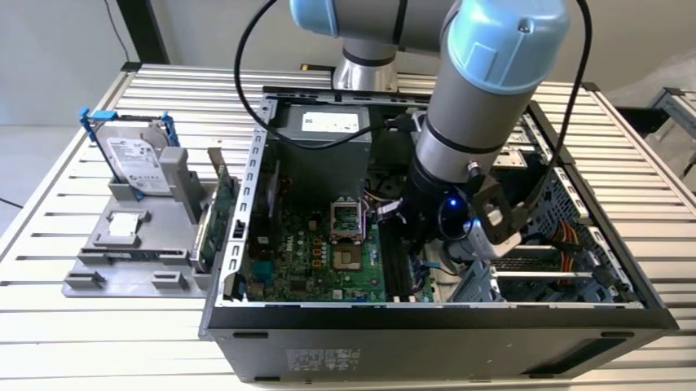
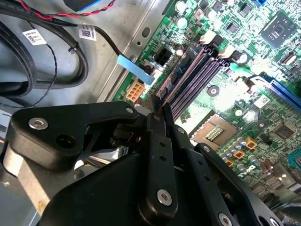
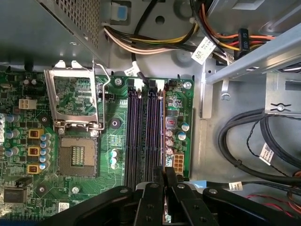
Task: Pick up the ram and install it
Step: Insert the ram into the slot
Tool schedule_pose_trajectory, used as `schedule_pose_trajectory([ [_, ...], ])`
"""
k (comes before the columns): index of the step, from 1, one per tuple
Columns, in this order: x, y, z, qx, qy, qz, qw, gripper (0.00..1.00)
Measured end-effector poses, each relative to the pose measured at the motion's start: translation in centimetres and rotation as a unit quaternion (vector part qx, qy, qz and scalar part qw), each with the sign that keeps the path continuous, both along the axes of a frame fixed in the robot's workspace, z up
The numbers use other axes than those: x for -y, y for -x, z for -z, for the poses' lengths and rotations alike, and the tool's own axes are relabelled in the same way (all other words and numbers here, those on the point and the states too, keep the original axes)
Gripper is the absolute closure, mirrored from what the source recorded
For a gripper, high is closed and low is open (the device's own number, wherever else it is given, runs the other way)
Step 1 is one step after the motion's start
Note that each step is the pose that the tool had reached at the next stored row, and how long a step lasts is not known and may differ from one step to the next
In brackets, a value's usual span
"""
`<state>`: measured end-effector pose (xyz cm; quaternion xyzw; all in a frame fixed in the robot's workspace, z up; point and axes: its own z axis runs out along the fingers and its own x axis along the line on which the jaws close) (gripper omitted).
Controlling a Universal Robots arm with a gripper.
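Tabletop (image 1: pixel 98 342): slatted metal, carrying an open computer case (image 1: pixel 435 326) and a grey fixture (image 1: pixel 130 261) at the exterior view's left.
Fixture: holding a hard drive (image 1: pixel 136 163) upright in a blue frame, with a green expansion card (image 1: pixel 221 213) standing at its edge beside the case.
Arm (image 1: pixel 490 90): reaching down into the case, over the motherboard (image 1: pixel 315 261).
Motherboard: empty processor socket (image 3: pixel 77 155) with its latch frame open; four dark memory slots (image 3: pixel 143 136) just beside it, seemingly all empty.
Gripper (image 2: pixel 160 110): closed on the ram (image 2: pixel 162 94), fingers (image 3: pixel 155 188) pinching the thin board edge-on.
Ram: held in the gripper, along the length of the outermost of the memory slots, in line with them.
Progress: pick-up apparently done; ram carried to the slots, not yet visibly seated; insertion judged unfinished.
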<state>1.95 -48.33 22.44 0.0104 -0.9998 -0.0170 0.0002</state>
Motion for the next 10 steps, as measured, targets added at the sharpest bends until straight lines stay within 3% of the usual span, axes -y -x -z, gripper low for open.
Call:
schedule_pose_trajectory([
  [10, 0.08, 0.16, 0.22, 0.0, 0.0, -0.002, 1.0, 1.0],
])
